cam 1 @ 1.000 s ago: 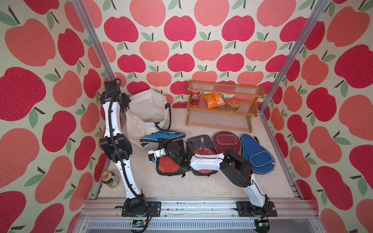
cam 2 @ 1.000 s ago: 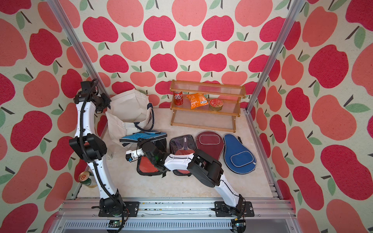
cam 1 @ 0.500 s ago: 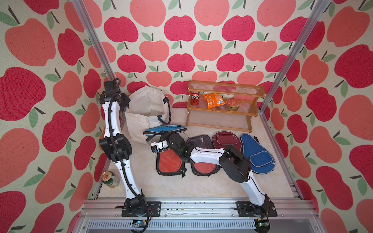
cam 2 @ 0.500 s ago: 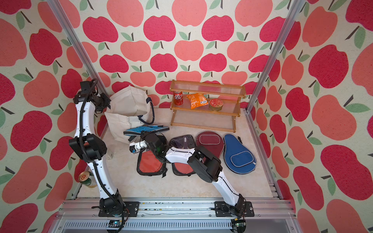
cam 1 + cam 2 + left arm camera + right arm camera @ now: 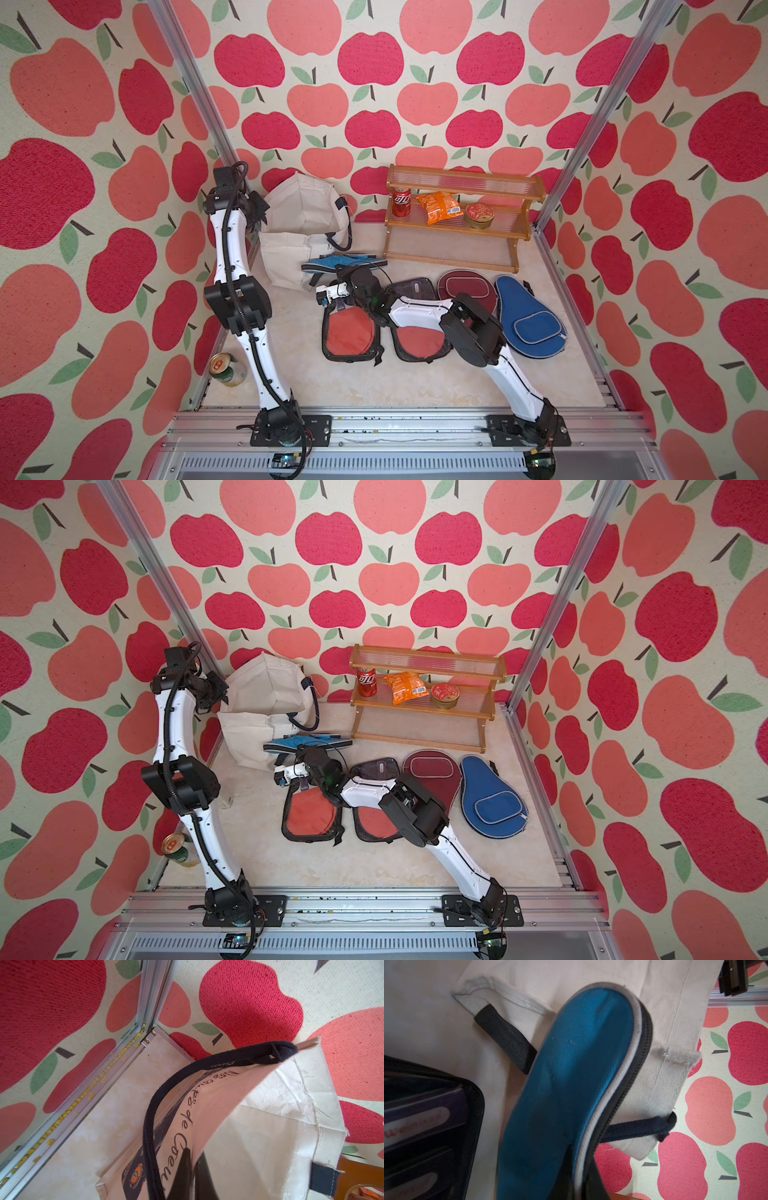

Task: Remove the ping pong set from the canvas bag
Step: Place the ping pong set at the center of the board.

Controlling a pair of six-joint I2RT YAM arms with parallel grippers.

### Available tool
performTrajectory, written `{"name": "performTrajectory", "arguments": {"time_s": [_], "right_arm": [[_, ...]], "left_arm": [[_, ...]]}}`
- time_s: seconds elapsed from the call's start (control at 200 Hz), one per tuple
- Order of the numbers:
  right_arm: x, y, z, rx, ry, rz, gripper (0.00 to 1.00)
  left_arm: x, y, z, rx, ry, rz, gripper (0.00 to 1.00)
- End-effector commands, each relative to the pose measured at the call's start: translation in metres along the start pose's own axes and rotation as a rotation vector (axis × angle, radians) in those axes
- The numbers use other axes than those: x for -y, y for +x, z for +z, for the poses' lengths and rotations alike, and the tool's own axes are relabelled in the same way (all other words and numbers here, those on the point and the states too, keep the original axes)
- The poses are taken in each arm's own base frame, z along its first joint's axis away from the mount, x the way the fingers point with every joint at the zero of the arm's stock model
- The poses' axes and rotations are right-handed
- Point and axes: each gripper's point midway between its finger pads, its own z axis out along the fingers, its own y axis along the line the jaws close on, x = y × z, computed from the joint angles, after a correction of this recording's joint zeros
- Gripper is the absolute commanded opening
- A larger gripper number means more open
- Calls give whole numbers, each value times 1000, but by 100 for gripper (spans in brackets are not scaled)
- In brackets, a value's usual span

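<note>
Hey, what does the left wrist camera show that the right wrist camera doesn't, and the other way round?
Only the left wrist view: the navy lettering printed on the canvas bag, the enclosure's corner post, and the left gripper shut on the bag's wall.
Only the right wrist view: the teal-blue cover pinched in the right gripper, with the bag behind it, and a black-edged clear case.
Both: the off-white bag, a navy strap handle and the apple-print wall.

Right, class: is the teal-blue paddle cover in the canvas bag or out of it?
Out. The teal-blue paddle cover, gripped by the right gripper, shows its whole rounded end in front of the canvas bag.
</note>
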Motion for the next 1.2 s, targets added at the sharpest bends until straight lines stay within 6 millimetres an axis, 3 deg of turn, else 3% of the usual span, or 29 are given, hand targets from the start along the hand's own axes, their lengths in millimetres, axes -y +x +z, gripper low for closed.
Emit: {"name": "performTrajectory", "arguments": {"time_s": [0.0,0.21,0.355,0.495,0.71,0.94,1.101,1.196], "right_arm": [[36,11,7,-19,119,62,0],[34,26,23,-42,165,102,0],[30,35,34,-70,174,158,5],[21,36,39,-87,170,198,18],[12,34,35,-94,138,263,54],[24,31,20,-64,83,416,86],[31,24,5,-13,-23,526,99],[32,23,1,-8,-98,599,99]], "left_arm": [[7,-10,-18,27,28,-11,0],[6,-6,-18,17,25,-12,0],[4,-6,-18,17,18,-11,0],[4,-4,-17,12,17,-10,0],[6,-3,-16,12,14,-3,0],[8,-3,-19,15,16,2,0],[13,-1,-20,16,19,7,0],[16,0,-20,16,24,14,0]]}}
